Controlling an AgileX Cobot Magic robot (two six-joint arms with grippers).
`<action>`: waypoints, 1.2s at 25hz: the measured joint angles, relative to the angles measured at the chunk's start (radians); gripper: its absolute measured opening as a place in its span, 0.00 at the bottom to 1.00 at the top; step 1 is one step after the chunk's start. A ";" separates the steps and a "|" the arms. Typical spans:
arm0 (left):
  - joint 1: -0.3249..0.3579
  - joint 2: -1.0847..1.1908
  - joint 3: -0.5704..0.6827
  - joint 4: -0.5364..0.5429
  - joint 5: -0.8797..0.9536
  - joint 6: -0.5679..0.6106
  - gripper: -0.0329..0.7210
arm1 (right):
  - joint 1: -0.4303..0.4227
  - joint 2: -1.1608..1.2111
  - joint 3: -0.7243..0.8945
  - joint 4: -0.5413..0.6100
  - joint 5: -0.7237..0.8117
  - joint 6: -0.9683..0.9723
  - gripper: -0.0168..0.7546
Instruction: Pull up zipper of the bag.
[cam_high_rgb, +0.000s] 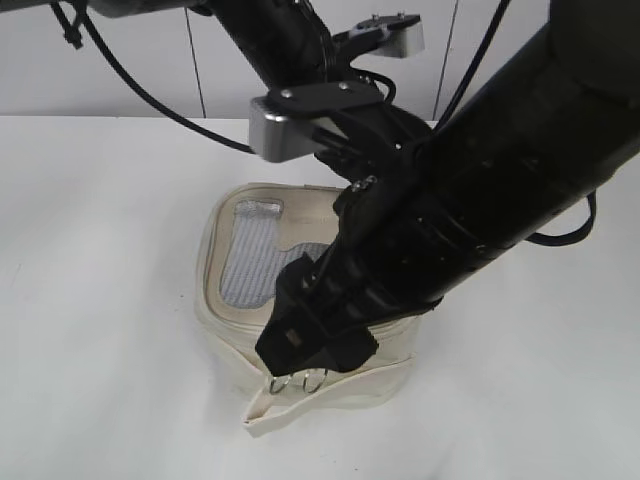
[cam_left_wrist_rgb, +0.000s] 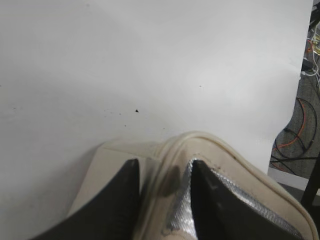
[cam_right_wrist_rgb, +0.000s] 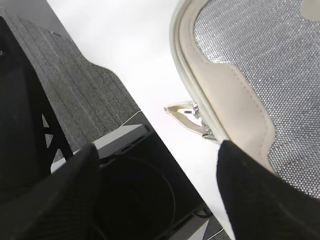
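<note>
Now, bag (cam_high_rgb: 300, 300): centre of the frame, on the white desk (cam_high_rgb: 100, 300).
Zipper (cam_high_rgb: 300, 382) rings: lower centre, front edge.
Left fingers (cam_left_wrist_rgb: 162, 200): straddling the lid rim, slightly parted.
Right fingers (cam_right_wrist_rgb: 160, 195): spread wide, holding nothing.

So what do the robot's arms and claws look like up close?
Both arms are chunky matte black tubes. Thin black cables loop off them. Silver-grey metal camera boxes sit near the wrists. Each claw has two black wedge-shaped fingers; the right gripper looks blocky and ribbed. No markings are readable.
</note>
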 joint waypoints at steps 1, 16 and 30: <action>0.000 -0.009 0.000 0.007 -0.004 0.000 0.40 | 0.000 -0.014 0.000 -0.013 0.000 0.015 0.76; 0.069 -0.202 0.000 0.229 -0.102 -0.178 0.54 | -0.180 -0.085 0.000 -0.269 0.066 0.276 0.78; 0.359 -0.362 0.009 0.593 -0.005 -0.577 0.54 | -0.520 -0.119 0.000 -0.435 0.103 0.358 0.78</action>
